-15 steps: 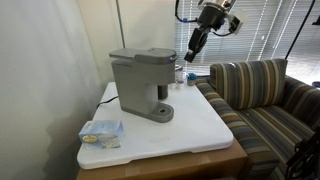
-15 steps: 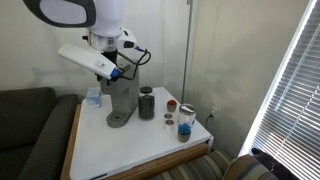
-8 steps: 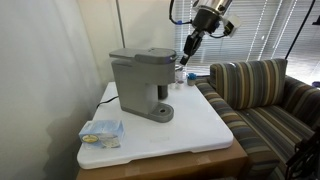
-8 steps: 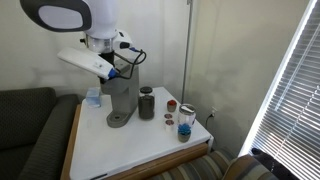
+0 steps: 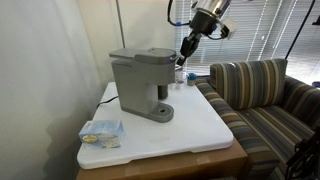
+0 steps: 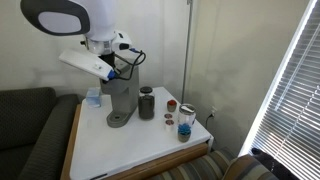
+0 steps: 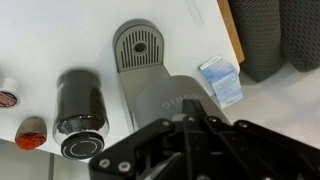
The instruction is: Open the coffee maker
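Note:
The grey coffee maker (image 5: 139, 80) stands on the white table with its top lid down; it also shows in the other exterior view (image 6: 122, 95). In the wrist view I look down on its lid (image 7: 165, 92) and its rounded drip base (image 7: 139, 48). My gripper (image 5: 183, 57) hangs just above the lid's edge on the sofa side. In the wrist view its fingers (image 7: 191, 108) are pressed together over the lid, holding nothing. I cannot tell whether they touch the lid.
A glass jar with a black lid (image 7: 78, 112) stands beside the machine, with small red-topped jars (image 6: 185, 122) near the table edge. A blue-and-white packet (image 5: 101, 132) lies by the drip base. A striped sofa (image 5: 265, 95) borders the table.
My gripper has moved a little down and sideways toward the coffee maker's lid. The lid and the other things have not moved.

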### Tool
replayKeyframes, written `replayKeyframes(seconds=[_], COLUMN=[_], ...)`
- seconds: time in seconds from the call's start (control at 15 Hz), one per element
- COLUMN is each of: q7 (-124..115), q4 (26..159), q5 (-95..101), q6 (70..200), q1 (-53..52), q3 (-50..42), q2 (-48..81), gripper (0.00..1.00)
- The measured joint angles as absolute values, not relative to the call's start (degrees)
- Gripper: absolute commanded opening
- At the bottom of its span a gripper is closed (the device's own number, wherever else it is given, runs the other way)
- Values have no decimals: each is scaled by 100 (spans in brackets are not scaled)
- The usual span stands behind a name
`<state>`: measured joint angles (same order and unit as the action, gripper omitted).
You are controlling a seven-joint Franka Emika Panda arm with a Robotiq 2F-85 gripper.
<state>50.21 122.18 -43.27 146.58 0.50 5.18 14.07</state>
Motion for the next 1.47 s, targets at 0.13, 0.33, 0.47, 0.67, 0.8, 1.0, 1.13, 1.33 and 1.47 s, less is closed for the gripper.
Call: replayKeyframes(seconds=[0.13, 0.33, 0.47, 0.67, 0.8, 1.0, 1.13, 1.33, 1.47], q7=[5024, 5044, 5062, 5063, 5063, 5062, 5061, 5055, 5053], q4=[12228, 12266, 12283, 12302, 12316, 12356, 12422, 12539, 12610], q5=[-4531, -4781, -4901, -4996, -5007, -5006, -5006, -5006, -5006], q6=[14775, 14862, 14884, 14916, 14939, 15021, 15125, 15294, 15368], q1=[55, 60, 60, 59, 56, 35, 11, -29, -68], q3=[555, 572, 573, 577, 581, 585, 594, 612, 612], q2=[1406, 1406, 1406, 1400, 1389, 1353, 1279, 1060, 894], gripper=[0, 0, 0, 0, 0, 0, 0, 0, 0])
